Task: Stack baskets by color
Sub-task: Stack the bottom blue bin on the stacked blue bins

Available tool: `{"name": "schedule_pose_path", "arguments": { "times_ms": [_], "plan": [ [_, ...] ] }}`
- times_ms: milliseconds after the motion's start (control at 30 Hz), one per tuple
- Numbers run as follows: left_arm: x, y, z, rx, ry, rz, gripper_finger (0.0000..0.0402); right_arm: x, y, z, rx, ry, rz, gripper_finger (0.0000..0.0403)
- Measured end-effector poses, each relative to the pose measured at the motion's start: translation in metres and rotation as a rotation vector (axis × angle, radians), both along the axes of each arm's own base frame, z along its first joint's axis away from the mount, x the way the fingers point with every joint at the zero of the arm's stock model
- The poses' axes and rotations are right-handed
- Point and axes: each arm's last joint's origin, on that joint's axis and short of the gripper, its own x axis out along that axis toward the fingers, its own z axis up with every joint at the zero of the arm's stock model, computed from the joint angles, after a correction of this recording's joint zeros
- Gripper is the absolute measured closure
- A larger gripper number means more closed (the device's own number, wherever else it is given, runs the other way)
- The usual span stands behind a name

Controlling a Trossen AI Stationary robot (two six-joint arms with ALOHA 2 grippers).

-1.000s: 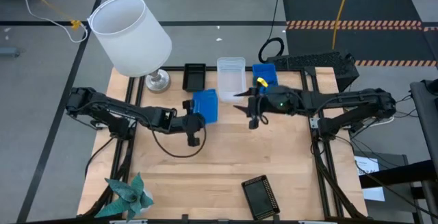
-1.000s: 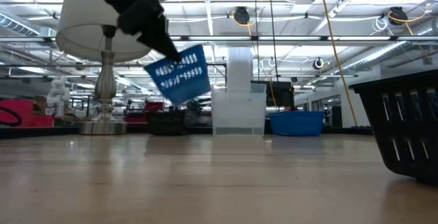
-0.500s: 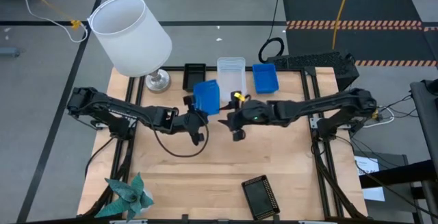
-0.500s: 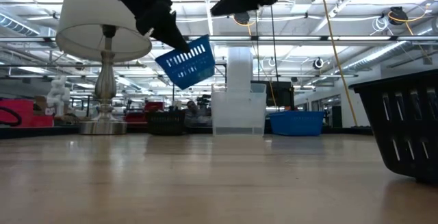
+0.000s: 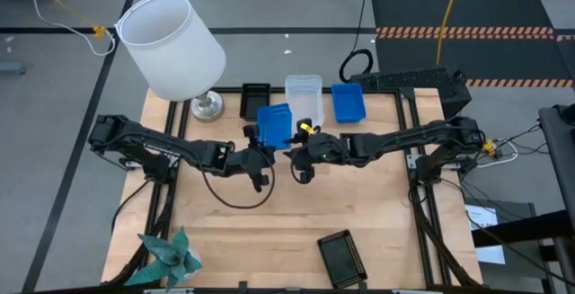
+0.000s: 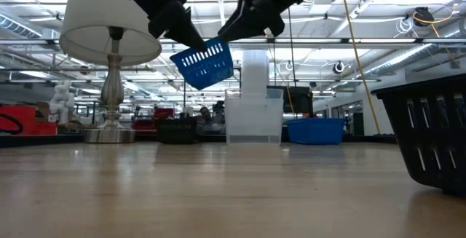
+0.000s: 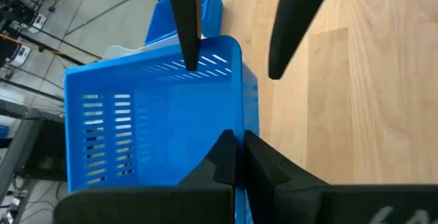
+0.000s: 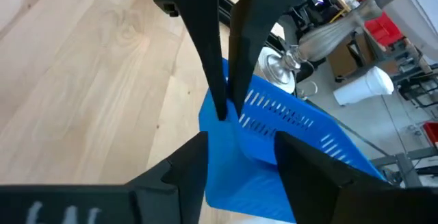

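one bright blue basket (image 5: 273, 125) hangs tilted in the air above the upper middle of the wooden tabletop (image 5: 287, 213), a small rectangular plastic bin with tapered walls and rows of thin slots cut through its sides. the left tool (image 5: 255, 147) has its two dark fingers pressed together on one wall of this basket, pinching the rim, as the left wrist view shows. the right tool (image 5: 301, 143) sits just beside the basket's opposite edge with its fingers spread, one to each side of the rim, and whether they touch it cannot be told. behind the lifted basket, along the upper edge of the tabletop, stand a black basket (image 5: 255, 100), a tall clear stack (image 5: 304, 95) of translucent bins, and another blue basket (image 5: 348, 102). a second black basket (image 5: 340, 258), slotted like the rest, lies at the lower centre right. a white lampshade (image 5: 171, 44) on a metal base fills the upper left, and a teal-leaved potted plant stands at the lower left corner.
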Motion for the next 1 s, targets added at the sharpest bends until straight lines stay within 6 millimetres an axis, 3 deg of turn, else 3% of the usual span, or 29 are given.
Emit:
{"name": "schedule_pose_path", "arguments": {
  "times_ms": [233,533,867,1000],
  "plan": [
    [0.003,-0.003,0.003,0.021,-0.028,-0.030,0.0375,-0.001,0.000,0.000,-0.028,0.020,0.017,0.0287],
    [0.006,-0.016,0.010,0.086,-0.066,-0.119,0.0391,-0.001,0.001,-0.002,-0.042,0.039,0.030,0.0316],
    [0.008,-0.019,0.014,0.083,-0.112,-0.132,0.0358,-0.001,0.000,-0.003,-0.043,0.047,0.028,0.0389],
    [0.006,-0.027,0.014,0.081,-0.112,-0.156,0.0321,-0.001,0.000,-0.003,-0.048,0.049,0.032,0.0395]
  ]
}}
